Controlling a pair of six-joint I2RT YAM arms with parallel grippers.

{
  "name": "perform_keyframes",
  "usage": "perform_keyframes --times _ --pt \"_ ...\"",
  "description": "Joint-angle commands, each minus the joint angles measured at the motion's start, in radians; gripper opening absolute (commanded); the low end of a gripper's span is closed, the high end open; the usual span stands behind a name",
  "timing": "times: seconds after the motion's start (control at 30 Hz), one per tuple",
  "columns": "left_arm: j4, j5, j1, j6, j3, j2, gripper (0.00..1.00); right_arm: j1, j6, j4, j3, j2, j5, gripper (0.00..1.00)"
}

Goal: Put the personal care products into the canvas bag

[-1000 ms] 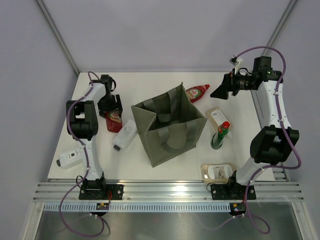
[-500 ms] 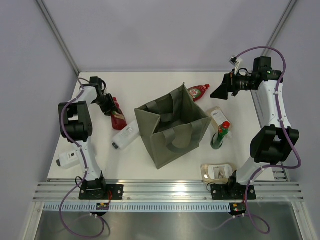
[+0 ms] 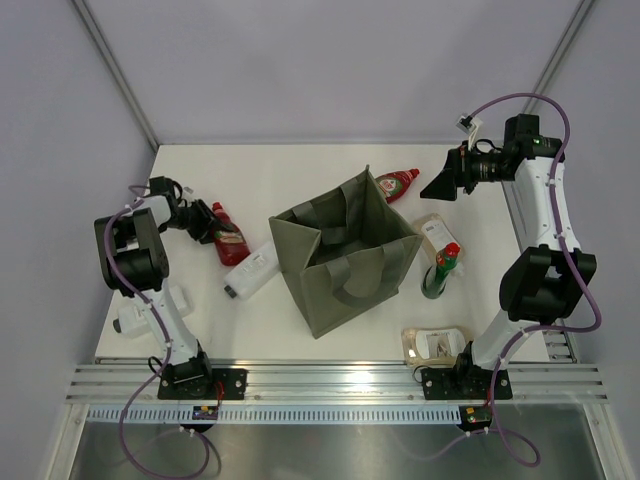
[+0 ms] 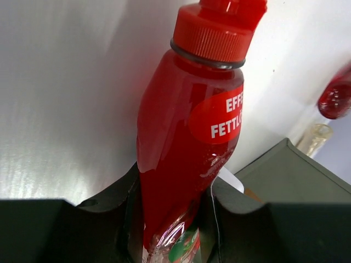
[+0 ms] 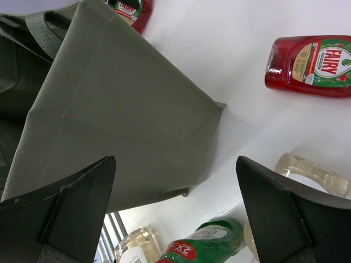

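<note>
My left gripper [image 3: 203,222] is shut on a red bottle [image 3: 226,240] at the table's left, its cap [image 4: 219,27] pointing away from the wrist; in the left wrist view [image 4: 170,219] the jaws squeeze its body [image 4: 181,142]. The olive-grey canvas bag [image 3: 342,252] stands open in the middle. A white bottle with a grey cap [image 3: 250,270] lies beside its left wall. A second red bottle [image 3: 394,185] lies behind the bag. A beige pouch [image 3: 432,232] and a green red-capped bottle [image 3: 440,268] sit to its right. My right gripper [image 3: 447,180] is open, above the table, right of the bag [image 5: 109,109].
A clear container [image 3: 435,343] sits at the front right and a white item [image 3: 140,315] at the front left edge. The right wrist view shows the second red bottle [image 5: 310,66], the green bottle [image 5: 203,241] and my open right gripper [image 5: 175,211].
My left gripper has turned and closed on the red bottle. The bag turned slightly early on. The right arm has not moved.
</note>
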Motion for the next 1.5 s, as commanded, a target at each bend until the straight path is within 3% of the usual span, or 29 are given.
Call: perform_keyframes --times 0.0,0.27,0.5,0.9,1.1,1.47 --pt "0.133 0.161 0.044 -0.050 -0.041 -0.088 0.00 -0.004 -0.018 -0.022 0.048 0.007 -0.039 1.00" --pt "0.363 0.302 0.097 -0.213 -0.132 -0.180 0.00 -0.004 -0.020 -0.031 0.051 0.019 -0.039 1.00" --pt "0.545 0.319 0.099 -0.369 -0.184 -0.281 0.00 -0.004 -0.023 -0.045 0.064 0.035 -0.036 1.00" --pt "1.051 0.281 0.030 -0.848 -0.234 -0.454 0.00 -0.004 -0.023 -0.060 0.080 0.053 -0.037 0.99" --pt "1.077 0.221 -0.047 -0.920 -0.155 -0.523 0.00 -0.004 -0.034 -0.071 0.079 0.049 -0.037 1.00" --pt "1.023 0.203 -0.180 -0.920 0.060 -0.565 0.00 -0.004 -0.046 -0.085 0.077 0.049 -0.042 1.00"
